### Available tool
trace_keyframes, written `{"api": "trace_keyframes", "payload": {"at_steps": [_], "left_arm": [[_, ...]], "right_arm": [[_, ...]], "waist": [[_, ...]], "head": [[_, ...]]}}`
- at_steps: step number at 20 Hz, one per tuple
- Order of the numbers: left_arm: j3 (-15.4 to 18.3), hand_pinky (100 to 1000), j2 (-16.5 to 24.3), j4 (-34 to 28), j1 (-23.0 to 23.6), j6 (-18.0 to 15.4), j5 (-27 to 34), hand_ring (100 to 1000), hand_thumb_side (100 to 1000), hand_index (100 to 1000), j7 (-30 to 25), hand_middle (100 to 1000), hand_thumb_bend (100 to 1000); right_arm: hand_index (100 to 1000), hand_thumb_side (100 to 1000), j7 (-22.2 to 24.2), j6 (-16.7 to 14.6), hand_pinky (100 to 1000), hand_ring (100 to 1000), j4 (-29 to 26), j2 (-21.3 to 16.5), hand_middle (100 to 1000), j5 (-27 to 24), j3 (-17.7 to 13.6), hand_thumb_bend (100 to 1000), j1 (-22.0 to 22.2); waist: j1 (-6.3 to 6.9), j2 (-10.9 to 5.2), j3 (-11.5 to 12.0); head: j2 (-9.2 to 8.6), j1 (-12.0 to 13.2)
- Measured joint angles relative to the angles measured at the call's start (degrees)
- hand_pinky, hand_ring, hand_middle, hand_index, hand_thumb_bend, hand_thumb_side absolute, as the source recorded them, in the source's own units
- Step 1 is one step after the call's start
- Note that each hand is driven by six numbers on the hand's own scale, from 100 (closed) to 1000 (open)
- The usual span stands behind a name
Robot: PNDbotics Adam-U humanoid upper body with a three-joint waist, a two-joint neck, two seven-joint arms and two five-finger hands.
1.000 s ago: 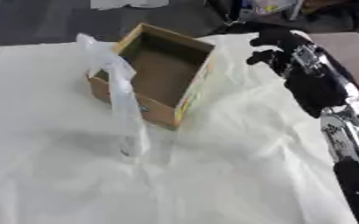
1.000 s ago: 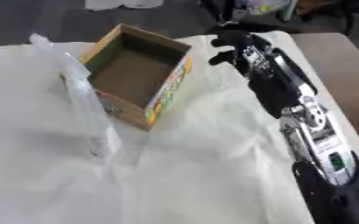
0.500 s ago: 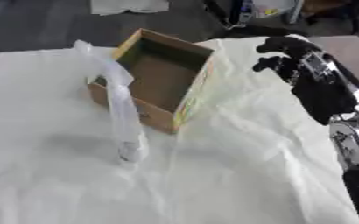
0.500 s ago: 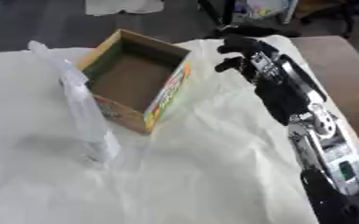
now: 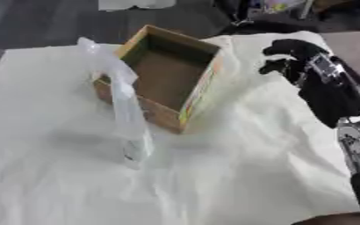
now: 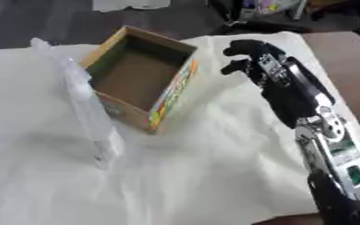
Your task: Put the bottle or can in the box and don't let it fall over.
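Observation:
A tall clear plastic bottle (image 5: 127,115) stands upright on the white cloth, in front of the near left side of an open cardboard box (image 5: 203,82), apart from it. The box is brown inside, has a colourful printed side, and holds nothing. My right hand (image 5: 292,53), black, hovers to the right of the box's far right corner, apart from it. Its fingers are curled downward and hold nothing. The right forearm (image 6: 306,99) runs from the hand down to the lower right edge. The bottle is on the far side of the box from that hand. My left hand shows in neither view.
A wrinkled white cloth (image 5: 237,167) covers the table. A brown table edge (image 6: 344,52) shows at the right. Dark floor and some clutter (image 5: 268,9) lie beyond the far edge.
The whole picture has shifted a little, so the camera moved. The right hand has stayed beside the box's right side; bottle and box have not moved.

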Motion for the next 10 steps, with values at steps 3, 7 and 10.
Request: {"api": "trace_keyframes", "payload": {"at_steps": [3, 7, 10], "left_arm": [[-1.2, 915, -1.0, 0.4, -0.4, -0.4, -0.4, 793, 786, 866, -0.4, 820, 100], [-2.7, 916, -2.9, 1.6, -1.7, -0.9, -0.6, 793, 787, 864, -0.9, 820, 100], [-3.5, 918, -3.6, 2.2, -1.8, -1.2, -0.7, 796, 792, 863, -1.5, 820, 100]], "right_arm": [[797, 716, 0.1, 0.1, 971, 682, 0.0, 0.1, 750, 0.0, 0.1, 100, 0.0], [798, 718, 0.4, 0.4, 972, 683, 0.0, 0.2, 751, 0.2, 0.3, 100, 0.0], [798, 720, 0.5, 0.4, 972, 683, 0.0, 0.2, 751, 0.2, 0.3, 100, 0.0]], "waist": [[-0.03, 0.06, -0.3], [-0.05, 0.14, -0.5], [-0.05, 0.14, -0.7]], "head": [[-0.11, 0.8], [-0.34, 1.6], [-0.68, 1.7]]}}
